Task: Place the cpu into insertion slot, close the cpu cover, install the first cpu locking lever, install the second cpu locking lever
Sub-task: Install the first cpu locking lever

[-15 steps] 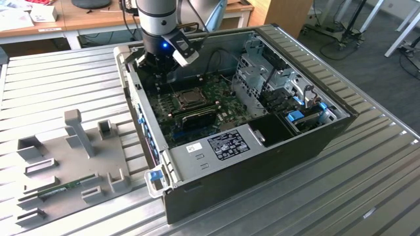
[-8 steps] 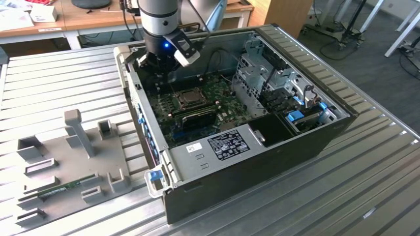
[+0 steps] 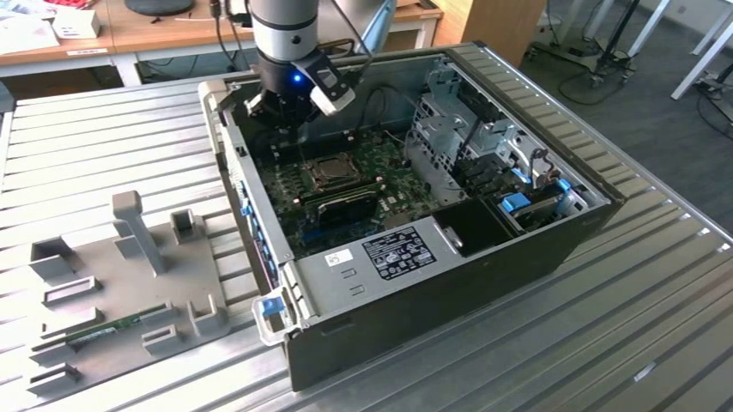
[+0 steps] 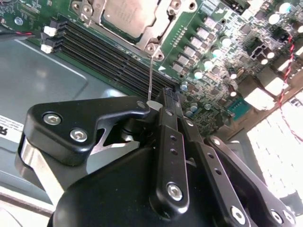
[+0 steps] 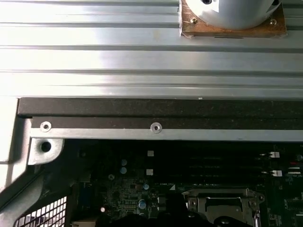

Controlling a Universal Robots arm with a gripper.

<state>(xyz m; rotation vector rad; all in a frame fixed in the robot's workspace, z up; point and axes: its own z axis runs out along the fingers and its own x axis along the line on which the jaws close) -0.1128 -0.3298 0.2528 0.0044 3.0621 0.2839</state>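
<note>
The cpu [image 4: 127, 13], pale silver, lies in the insertion slot [image 3: 329, 172] on the green board inside the open computer case. The cpu cover [image 4: 152, 37] is down around it as a silver frame, and the cpu cover [image 5: 222, 201] also appears in the first wrist view. A thin wire locking lever [image 4: 150, 75] rises from the socket's corner to my fingertips. My gripper [image 4: 156, 103] is shut on the lever's end. In the exterior view my gripper [image 3: 281, 110] hangs over the board just behind the socket, near the case's back wall.
Long black memory slots [image 4: 113, 54] run beside the socket. A grey perforated drive cage [image 3: 452, 129] and cables stand at the exterior view's right. The case rim [image 5: 156, 127] is close behind the gripper. A grey fixture tray [image 3: 126, 283] lies on the ribbed table outside the case.
</note>
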